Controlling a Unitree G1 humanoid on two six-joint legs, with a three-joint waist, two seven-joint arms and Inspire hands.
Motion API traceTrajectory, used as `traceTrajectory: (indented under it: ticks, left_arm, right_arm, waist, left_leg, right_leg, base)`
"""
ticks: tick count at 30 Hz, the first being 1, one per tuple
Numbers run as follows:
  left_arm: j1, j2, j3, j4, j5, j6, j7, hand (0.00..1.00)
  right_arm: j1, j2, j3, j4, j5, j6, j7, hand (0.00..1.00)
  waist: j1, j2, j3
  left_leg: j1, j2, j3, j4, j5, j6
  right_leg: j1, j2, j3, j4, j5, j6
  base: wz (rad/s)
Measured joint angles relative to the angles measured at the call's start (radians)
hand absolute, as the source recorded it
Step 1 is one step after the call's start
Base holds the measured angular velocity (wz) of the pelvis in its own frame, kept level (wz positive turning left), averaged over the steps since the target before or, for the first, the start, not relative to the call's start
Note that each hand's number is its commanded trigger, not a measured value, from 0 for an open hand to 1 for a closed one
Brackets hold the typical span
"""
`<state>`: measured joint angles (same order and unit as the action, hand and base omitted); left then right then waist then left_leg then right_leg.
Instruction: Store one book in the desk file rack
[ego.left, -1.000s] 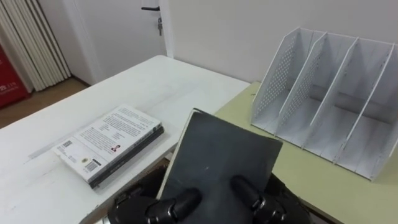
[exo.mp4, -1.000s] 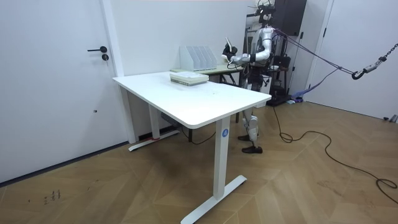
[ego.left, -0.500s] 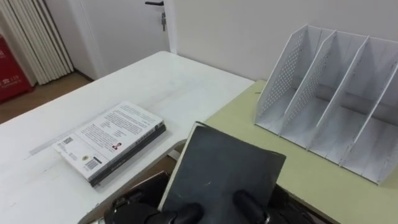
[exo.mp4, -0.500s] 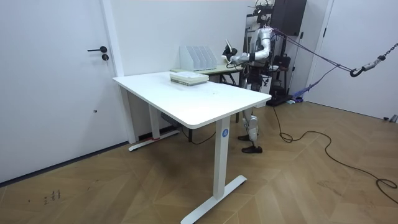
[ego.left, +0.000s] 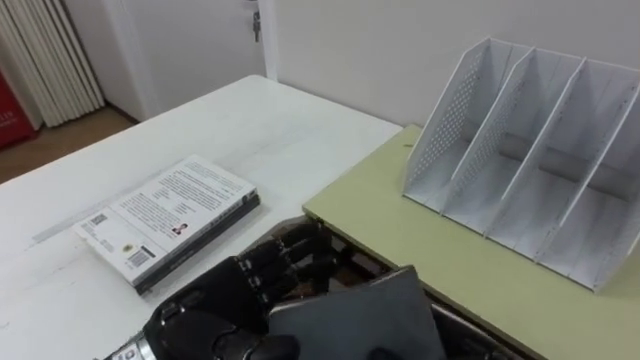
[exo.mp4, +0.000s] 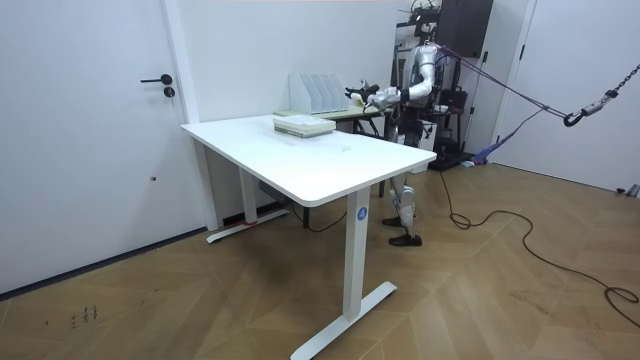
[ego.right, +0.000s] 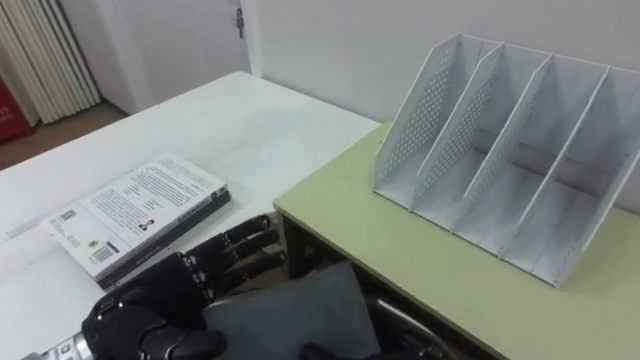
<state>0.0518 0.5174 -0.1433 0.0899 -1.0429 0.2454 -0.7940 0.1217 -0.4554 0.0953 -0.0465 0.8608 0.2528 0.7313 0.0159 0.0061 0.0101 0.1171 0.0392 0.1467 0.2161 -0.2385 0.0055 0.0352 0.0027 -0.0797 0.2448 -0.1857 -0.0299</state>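
Room view: the robot stands at the far end of the white table, against the low green desk, both arms reaching forward over it. The two tops meet at a corner, and the green desk's near edge runs just in front of the robot's hands, so it is an edge to clear.

The white file rack stands well back on the green desk, near the wall. Its slanted compartments open toward the robot and look empty, so any of them would take a book. The strip of green top in front of it is bare and gives free room for the approach.

A light-covered book lies flat on the white table, well apart from the rack.

The dark book is in the hands, low and tilted nearly flat, short of the green desk's edge. To enter a slot it will probably have to be raised and stood on edge.

The left hand is letting go of it, fingers spread out past the far edge. The right hand shows as a dark tip on the cover; its grip I cannot tell.
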Motion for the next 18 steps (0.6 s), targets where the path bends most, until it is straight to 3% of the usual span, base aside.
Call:
traceTrajectory:
  ticks: [7, 9, 13, 15, 18]
  left_arm:
    - [0.086, -0.065, 0.002, 0.175, 0.118, -0.037, 0.02, 0.0]
    - [0.103, -0.107, 0.002, 0.266, 0.169, -0.06, 0.046, 0.0]
    - [0.14, -0.134, -0.016, 0.366, 0.262, -0.085, 0.09, 0.0]
    - [0.151, -0.169, -0.021, 0.456, 0.321, -0.103, 0.122, 0.0]
    - [0.174, -0.19, -0.018, 0.528, 0.348, -0.117, 0.162, 0.0]
  right_arm:
    - [-0.057, 0.002, -0.102, -0.023, -0.083, -0.026, -0.125, 1.0]
    - [-0.072, 0.018, -0.128, -0.024, -0.121, -0.042, -0.179, 1.0]
    - [-0.123, 0.037, -0.13, -0.025, -0.236, -0.057, -0.259, 1.0]
    - [-0.149, 0.062, -0.143, -0.027, -0.266, -0.068, -0.308, 1.0]
    - [-0.173, 0.07, -0.173, -0.059, -0.289, -0.071, -0.397, 1.0]
  waist:
    - [-0.016, -0.009, -0.0014]
    - [-0.017, -0.013, -0.0012]
    - [-0.035, -0.022, -0.0003]
    - [-0.045, -0.023, -0.0005]
    - [-0.042, -0.025, 0.0007]
  left_leg:
    - [0.018, 0.0, 0.018, -0.012, 0.0, 0.0]
    - [0.018, 0.0, 0.018, -0.013, 0.0, 0.0]
    - [0.018, -0.004, 0.019, -0.014, 0.0, 0.0]
    - [0.018, -0.004, 0.018, -0.015, 0.0, 0.0]
    - [0.019, -0.004, 0.019, -0.016, 0.0, 0.0]
  right_leg:
    - [0.001, 0.004, 0.02, 0.004, 0.0, -0.001]
    - [0.001, 0.003, 0.019, 0.002, 0.0, -0.001]
    - [0.004, 0.012, 0.019, -0.003, 0.002, -0.001]
    - [0.012, 0.015, 0.02, -0.006, 0.003, -0.001]
    - [0.012, 0.016, 0.022, -0.006, 0.003, 0.0]
  base:
    - [-0.09]
    - [0.0]
    - [0.0]
    - [0.0]
    - [0.0]
